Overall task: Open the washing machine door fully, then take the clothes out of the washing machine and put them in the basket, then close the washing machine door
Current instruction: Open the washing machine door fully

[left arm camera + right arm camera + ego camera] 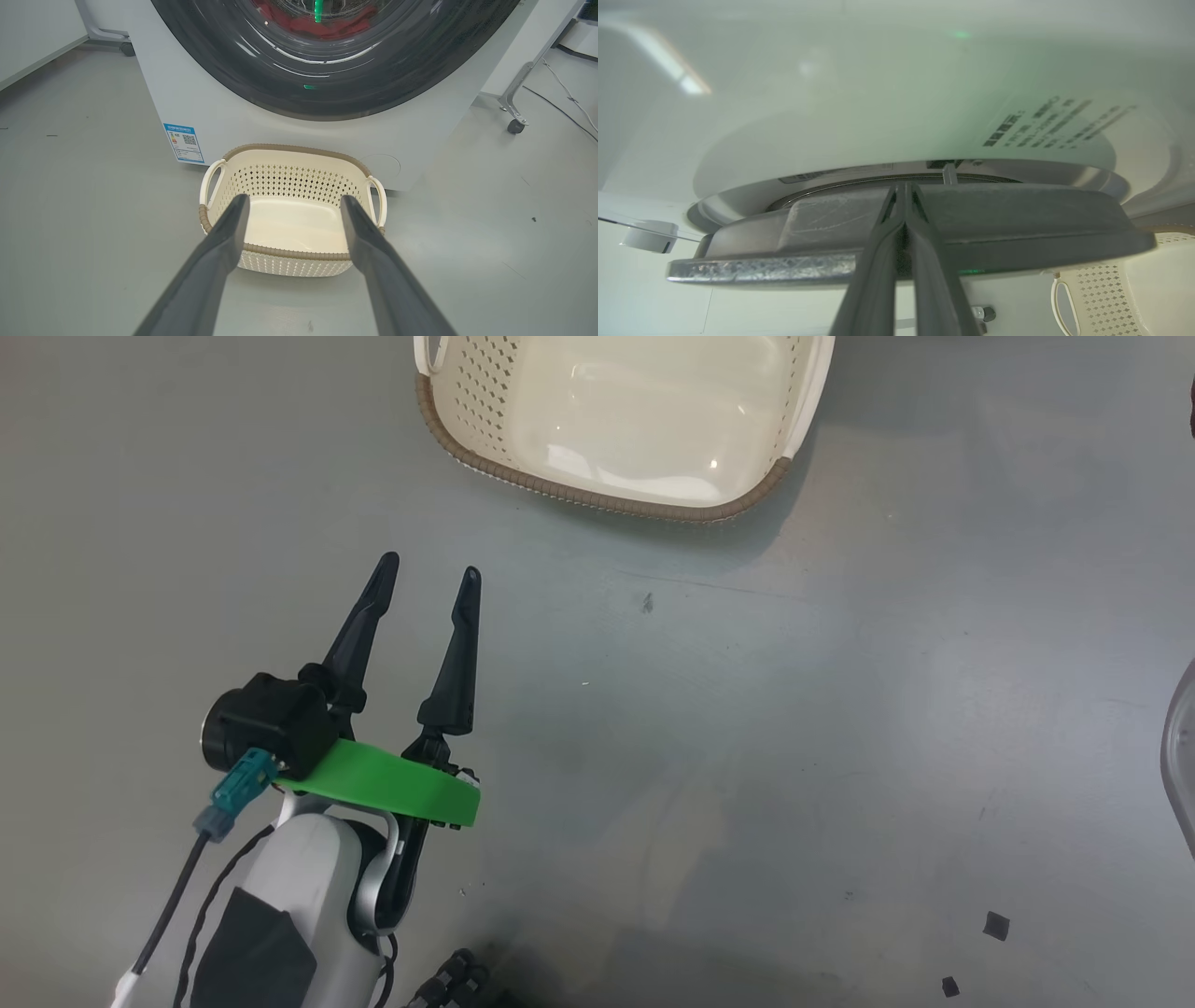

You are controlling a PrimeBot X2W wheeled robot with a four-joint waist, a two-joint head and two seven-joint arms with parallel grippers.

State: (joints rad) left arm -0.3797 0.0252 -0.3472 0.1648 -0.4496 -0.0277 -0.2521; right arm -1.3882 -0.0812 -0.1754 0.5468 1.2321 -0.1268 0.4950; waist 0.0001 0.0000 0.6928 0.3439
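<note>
The washing machine (224,116) is white, and its door (233,60) has a glossy black rim. Red clothes (327,23) show through the glass. The cream basket (280,151) stands on the floor right before the machine, with nothing in it. My left gripper (294,198) hovers open above the floor, short of the basket (597,499); the head view shows this gripper (429,567) at the lower left. My right gripper (904,186) is shut with nothing between its fingers. They lie across the edge of the door (1017,219), tips at the seam against the machine's white front (878,93).
A blue sticker (184,142) sits low on the machine's front. Wheeled frame legs (514,123) stand on either side of the machine, and a cable (570,100) runs over the floor to its right. Small black scraps (995,924) lie on the grey floor.
</note>
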